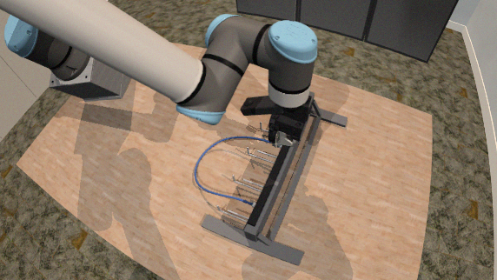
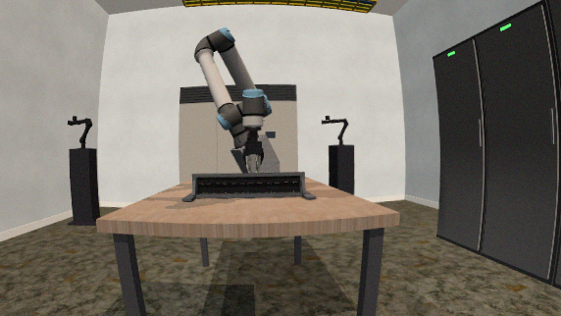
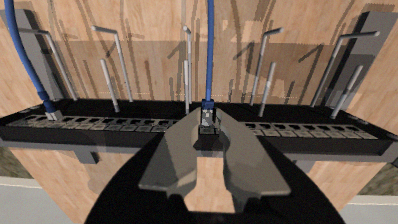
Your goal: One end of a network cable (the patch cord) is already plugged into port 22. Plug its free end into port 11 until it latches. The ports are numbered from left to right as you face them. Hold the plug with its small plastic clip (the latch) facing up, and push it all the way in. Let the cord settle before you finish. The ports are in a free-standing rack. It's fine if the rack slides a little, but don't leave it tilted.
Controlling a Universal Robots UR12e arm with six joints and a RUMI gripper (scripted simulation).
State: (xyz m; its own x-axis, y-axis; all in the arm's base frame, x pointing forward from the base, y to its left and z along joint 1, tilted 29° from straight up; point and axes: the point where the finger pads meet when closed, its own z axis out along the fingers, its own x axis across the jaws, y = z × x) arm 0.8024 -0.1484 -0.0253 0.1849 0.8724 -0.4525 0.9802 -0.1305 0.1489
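Note:
The free-standing rack (image 1: pixel 274 183) (image 3: pixel 200 127) stands on the wooden table, its dark port strip across the wrist view. The blue patch cord (image 1: pixel 204 167) loops over the table; one end is plugged in near the strip's left end in the wrist view (image 3: pixel 50 114). My gripper (image 3: pixel 207 108) is shut on the cord's free plug (image 3: pixel 210 120) and holds it right over the row of ports near the strip's middle. The cord runs straight up from the plug in that view. I cannot tell whether the plug is inside a port. In the exterior view the gripper (image 2: pixel 253 164) hangs just behind the rack (image 2: pixel 247 185).
Several thin metal cable-guide rods (image 3: pixel 117 67) stick out of the rack behind the ports. The rack's grey feet (image 1: pixel 252 241) lie flat on the table. Dark cabinets (image 2: pixel 495 142) stand off to the right of the table.

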